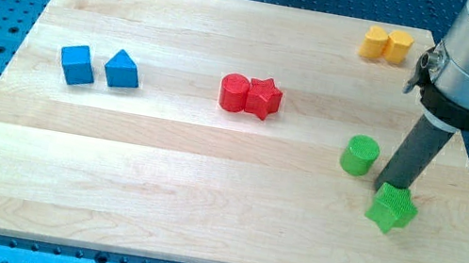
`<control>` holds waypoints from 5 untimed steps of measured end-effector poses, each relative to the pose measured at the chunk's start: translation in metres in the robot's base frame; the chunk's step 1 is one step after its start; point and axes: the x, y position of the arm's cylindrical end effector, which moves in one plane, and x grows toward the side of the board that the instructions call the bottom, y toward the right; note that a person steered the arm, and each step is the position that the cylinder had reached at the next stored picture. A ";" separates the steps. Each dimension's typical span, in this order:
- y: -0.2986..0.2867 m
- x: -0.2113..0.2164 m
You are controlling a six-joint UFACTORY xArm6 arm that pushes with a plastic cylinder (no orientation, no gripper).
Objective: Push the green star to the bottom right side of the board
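Lowest in the frame at the lower right of the counter (203, 203), green star (391, 209) touches my tip (389, 187) at its upper edge, well placed, I think, for pushing downward; no hand exists here.
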 end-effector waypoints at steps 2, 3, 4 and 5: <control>-0.039 0.032; -0.015 0.044; -0.049 0.021; -0.019 0.010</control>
